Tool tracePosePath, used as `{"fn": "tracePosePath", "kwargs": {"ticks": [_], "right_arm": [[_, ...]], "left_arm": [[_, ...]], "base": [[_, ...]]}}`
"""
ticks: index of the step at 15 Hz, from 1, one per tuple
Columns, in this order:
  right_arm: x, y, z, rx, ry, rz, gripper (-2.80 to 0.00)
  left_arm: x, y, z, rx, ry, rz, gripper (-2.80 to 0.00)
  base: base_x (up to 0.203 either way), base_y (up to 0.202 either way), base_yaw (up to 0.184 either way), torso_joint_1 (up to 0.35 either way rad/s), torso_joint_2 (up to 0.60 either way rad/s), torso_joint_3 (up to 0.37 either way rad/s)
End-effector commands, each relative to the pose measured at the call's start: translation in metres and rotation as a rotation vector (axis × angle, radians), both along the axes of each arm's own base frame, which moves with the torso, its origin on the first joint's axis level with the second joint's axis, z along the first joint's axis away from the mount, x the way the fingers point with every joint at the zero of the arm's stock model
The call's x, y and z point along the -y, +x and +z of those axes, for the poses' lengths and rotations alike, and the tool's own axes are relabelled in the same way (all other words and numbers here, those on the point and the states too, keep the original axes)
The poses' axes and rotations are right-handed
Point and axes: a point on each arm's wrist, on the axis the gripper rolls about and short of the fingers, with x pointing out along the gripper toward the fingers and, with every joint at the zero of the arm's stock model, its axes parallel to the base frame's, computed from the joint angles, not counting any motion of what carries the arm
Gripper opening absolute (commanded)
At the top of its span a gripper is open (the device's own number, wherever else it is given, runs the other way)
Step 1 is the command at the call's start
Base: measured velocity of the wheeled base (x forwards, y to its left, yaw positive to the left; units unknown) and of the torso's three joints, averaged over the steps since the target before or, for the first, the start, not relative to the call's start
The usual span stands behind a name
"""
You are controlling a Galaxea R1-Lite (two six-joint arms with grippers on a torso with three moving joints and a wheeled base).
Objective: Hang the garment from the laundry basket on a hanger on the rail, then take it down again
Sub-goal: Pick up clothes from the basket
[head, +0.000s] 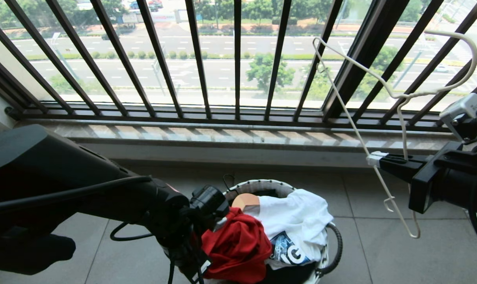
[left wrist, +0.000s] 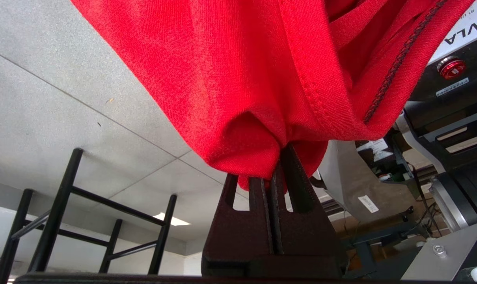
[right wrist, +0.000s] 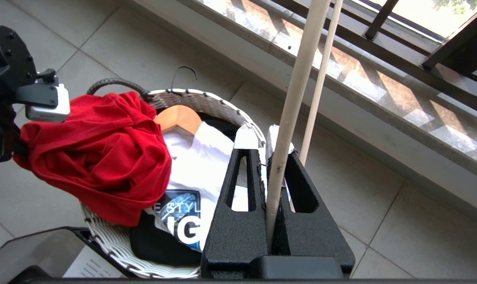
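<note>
The red garment (head: 238, 248) hangs bunched over the laundry basket (head: 262, 183), lifted partly out of it. My left gripper (left wrist: 276, 165) is shut on a fold of the garment (left wrist: 242, 79), with cloth pinched between the fingertips. In the head view the fingers are hidden under the left wrist. To the right of the basket, my right gripper (head: 374, 158) is shut on the hanger (head: 353, 118) and holds it up in the air. The hanger's thin bar (right wrist: 297, 86) runs between the fingers of the right gripper (right wrist: 264, 138). The rail is out of view.
In the basket lie a white printed T-shirt (head: 297, 221), a wooden hanger (head: 246, 201) and a black garment (right wrist: 163, 244). Behind the basket run a stone sill (head: 238, 136) and a dark railing of vertical bars (head: 238, 59). Tiled floor (head: 380, 252) surrounds the basket.
</note>
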Motion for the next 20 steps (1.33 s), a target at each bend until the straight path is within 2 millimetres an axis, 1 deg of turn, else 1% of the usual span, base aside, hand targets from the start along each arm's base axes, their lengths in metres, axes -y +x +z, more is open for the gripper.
{"fn": "tracePosePath", "kwargs": {"ticks": [1, 2, 4, 5, 8, 11, 12, 13, 15, 16, 19, 20], "right_arm": [[0.000, 0.000, 0.001, 0.004, 0.000, -0.001, -2.80], [0.001, 0.001, 0.000, 0.004, -0.001, -0.003, -2.80], [0.001, 0.001, 0.000, 0.003, -0.001, -0.004, -2.80], [0.001, 0.001, 0.000, 0.003, -0.001, -0.004, -2.80], [0.000, 0.003, -0.001, -0.006, -0.004, -0.004, -2.80], [0.000, 0.003, -0.001, -0.005, -0.003, -0.005, -2.80], [0.000, 0.003, -0.001, -0.006, -0.004, -0.005, -2.80], [0.000, 0.003, -0.002, -0.006, -0.005, -0.005, -2.80], [0.000, 0.003, -0.001, -0.006, -0.004, -0.005, -2.80], [0.000, 0.003, -0.001, -0.005, -0.003, -0.005, -2.80], [0.000, 0.004, -0.002, -0.006, -0.004, -0.005, -2.80], [0.000, 0.004, -0.002, -0.007, -0.006, -0.005, -2.80]], "left_arm": [[0.007, 0.006, -0.016, -0.002, 0.000, 0.006, -2.80], [0.008, 0.007, -0.019, 0.003, -0.002, 0.009, 0.00], [0.006, 0.005, -0.015, 0.008, -0.006, 0.009, 0.00], [0.004, 0.001, -0.008, 0.019, -0.015, 0.004, 0.00], [-0.001, -0.023, 0.025, 0.078, -0.068, -0.038, 0.00], [-0.013, -0.040, 0.062, 0.138, -0.125, -0.050, 0.00], [-0.016, -0.044, 0.070, 0.155, -0.142, -0.050, 0.00], [-0.015, -0.043, 0.071, 0.158, -0.147, -0.047, 0.00], [-0.008, -0.035, 0.059, 0.131, -0.132, -0.026, 0.00], [-0.004, -0.031, 0.056, 0.135, -0.151, -0.003, -2.80], [0.008, -0.018, 0.046, 0.176, -0.229, 0.038, -2.80], [0.013, -0.013, 0.039, 0.179, -0.238, 0.052, -2.80]], "base": [[0.000, 0.000, 0.000, 0.000, 0.00, 0.000], [0.000, 0.000, 0.000, 0.000, 0.00, 0.000], [0.000, 0.000, 0.000, 0.000, 0.00, 0.000], [0.000, 0.000, 0.000, 0.000, 0.00, 0.000], [0.000, 0.000, 0.000, 0.000, 0.00, 0.000], [0.000, 0.000, 0.000, 0.000, 0.00, 0.000], [0.000, 0.000, 0.000, 0.000, 0.00, 0.000], [0.000, 0.000, 0.000, 0.000, 0.00, 0.000], [0.000, 0.000, 0.000, 0.000, 0.00, 0.000], [0.000, 0.000, 0.000, 0.000, 0.00, 0.000], [0.000, 0.000, 0.000, 0.000, 0.00, 0.000], [0.000, 0.000, 0.000, 0.000, 0.00, 0.000]]}}
